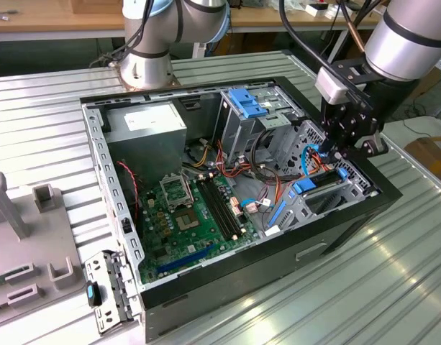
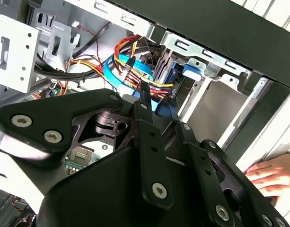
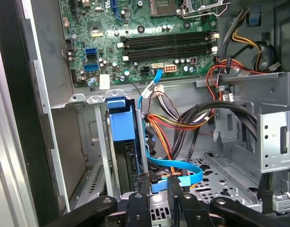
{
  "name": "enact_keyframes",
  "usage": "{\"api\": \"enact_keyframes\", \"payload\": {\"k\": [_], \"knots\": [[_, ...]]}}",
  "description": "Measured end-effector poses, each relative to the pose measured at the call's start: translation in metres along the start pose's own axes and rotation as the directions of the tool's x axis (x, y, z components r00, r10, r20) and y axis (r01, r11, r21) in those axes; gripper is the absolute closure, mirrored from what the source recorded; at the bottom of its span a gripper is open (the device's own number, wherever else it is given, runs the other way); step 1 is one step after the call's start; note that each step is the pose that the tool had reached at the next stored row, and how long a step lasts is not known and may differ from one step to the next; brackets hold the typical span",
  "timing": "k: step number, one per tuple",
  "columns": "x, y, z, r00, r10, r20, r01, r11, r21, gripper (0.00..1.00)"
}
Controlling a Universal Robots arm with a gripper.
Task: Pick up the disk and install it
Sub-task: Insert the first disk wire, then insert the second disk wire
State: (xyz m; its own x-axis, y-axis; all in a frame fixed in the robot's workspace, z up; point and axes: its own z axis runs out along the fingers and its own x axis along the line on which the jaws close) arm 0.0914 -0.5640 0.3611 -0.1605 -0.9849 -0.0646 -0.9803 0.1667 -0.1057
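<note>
1. Because the case [image 1: 278, 267] lies on its side on the bench [image 1: 364, 302] with its panel off, you reach the drive bays straight from above, and the arm has the gripper [image 1: 334, 155] down in the front corner at the exterior view's right.
2. The disk [image 3: 120, 120] stands on edge in its narrow bay, with the blue carrier's end facing up toward the open side. It seems placed that way so the carrier rails can run down the bay's metal guides. It looks well down in the slot, though you cannot tell from here whether it has latched.
3. In the first wrist view the fingers [image 3: 175, 201] sit narrow, a small gap between them, and nothing appears clamped there. They hang just beside the disk's bay, not on it, above the perforated floor of the neighbouring bay.
4. A flat blue cable [image 3: 182, 173] and a bundle of red, yellow and orange wires [image 3: 173, 125] loop through that neighbouring space, close under the fingertips. Keeping the fingers narrow probably helps them pass without snagging.
5. The green board [image 1: 184, 215] lies deeper in the case, well apart from the gripper.
6. A person's hand [image 2: 272, 176] rests on the bench just outside the case wall, in the second wrist view, near the arm's side of the case.
</note>
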Motion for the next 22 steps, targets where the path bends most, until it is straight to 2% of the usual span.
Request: {"api": "enact_keyframes", "payload": {"k": [8,9,11,17,18,20,22], "knots": [[0.0000,0.0000,0.0009,1.0000,0.000,-0.0016,0.000,1.0000,-0.0005,0.71],[0.0000,0.0000,0.0009,1.0000,0.000,-0.0016,0.000,1.0000,-0.0005,0.72],[0.0000,0.0000,0.0009,1.0000,0.000,-0.0016,0.000,1.0000,-0.0005,0.84],[0.0000,0.0000,0.0009,1.0000,0.000,-0.0017,0.000,1.0000,-0.0005,0.84],[0.0001,0.0002,0.0009,1.0000,-0.001,0.0001,0.001,1.0000,-0.0007,0.84],[0.0019,0.0006,0.0007,0.9999,-0.013,0.0096,0.013,0.9999,-0.0005,0.84],[0.0071,0.0010,0.0004,0.9995,-0.028,0.0126,0.028,0.9996,0.0038,0.84]]}}
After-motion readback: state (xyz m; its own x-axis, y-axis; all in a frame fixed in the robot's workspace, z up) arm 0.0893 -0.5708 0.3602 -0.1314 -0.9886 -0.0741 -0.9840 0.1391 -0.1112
